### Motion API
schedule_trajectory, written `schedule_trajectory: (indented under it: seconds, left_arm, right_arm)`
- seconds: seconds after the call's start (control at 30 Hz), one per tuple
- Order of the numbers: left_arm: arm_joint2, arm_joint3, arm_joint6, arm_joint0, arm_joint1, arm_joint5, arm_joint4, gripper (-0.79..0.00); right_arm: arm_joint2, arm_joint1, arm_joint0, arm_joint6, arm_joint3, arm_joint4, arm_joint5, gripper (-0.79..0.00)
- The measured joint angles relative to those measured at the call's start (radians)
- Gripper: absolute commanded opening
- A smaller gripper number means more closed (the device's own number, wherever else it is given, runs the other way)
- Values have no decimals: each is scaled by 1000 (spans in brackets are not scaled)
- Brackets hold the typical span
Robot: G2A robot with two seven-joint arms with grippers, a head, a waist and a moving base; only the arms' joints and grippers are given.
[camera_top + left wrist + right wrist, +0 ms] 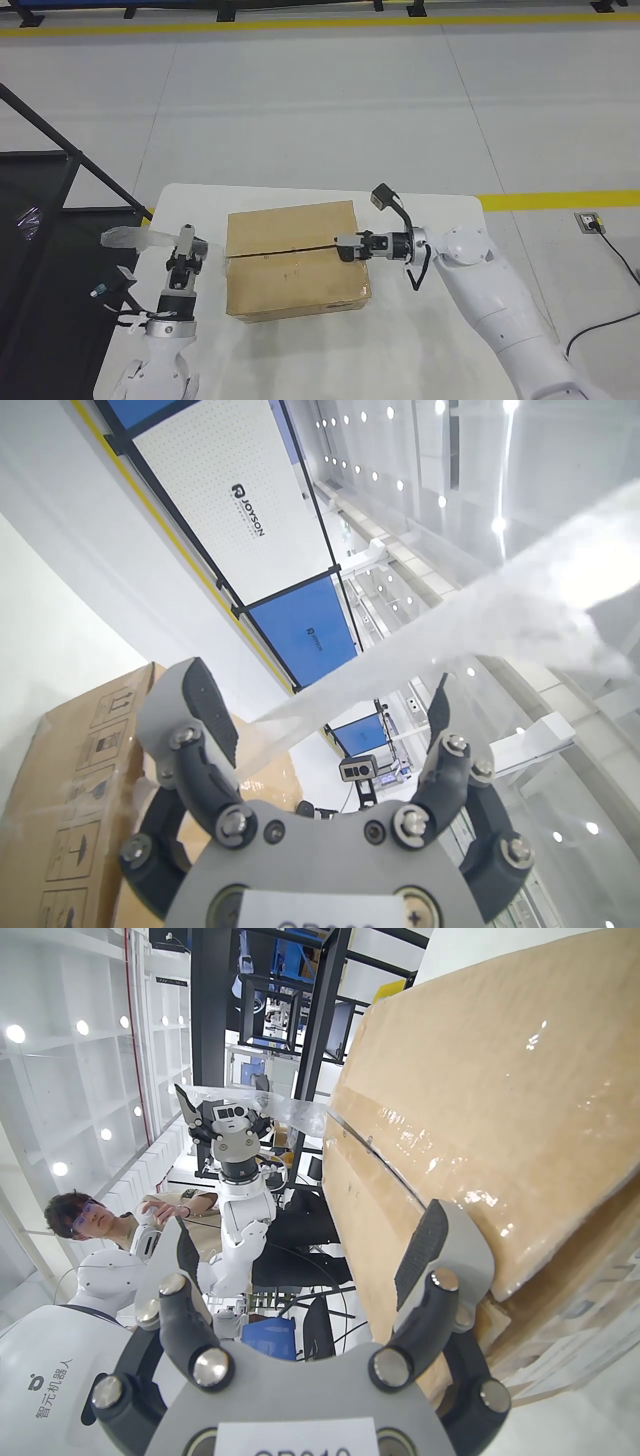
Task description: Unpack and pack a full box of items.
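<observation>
Box [295,260] lies closed on the table [300,360], its contents hidden.

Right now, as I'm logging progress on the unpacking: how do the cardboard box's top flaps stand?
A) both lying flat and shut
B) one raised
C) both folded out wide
A: the cardboard box shows both top flaps lying flat, meeting along the middle seam.

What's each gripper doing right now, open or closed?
Left gripper: open, clear tape strip lying across it.
Right gripper: open, holding nothing, at the cardboard box.
</observation>
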Motion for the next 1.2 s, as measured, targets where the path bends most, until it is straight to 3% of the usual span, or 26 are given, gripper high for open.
schedule_trajectory:
  seconds: [0.83, 1.2]
  left_arm:
    - [72, 17, -87, -73, -21, 25, 73, 0]
    - [102, 34, -103, -104, -30, 43, 98, 0]
  right_arm:
    - [102, 58, -112, -22, -159, -13, 22, 0]
    - [231, 103, -257, -21, -317, 42, -97, 0]
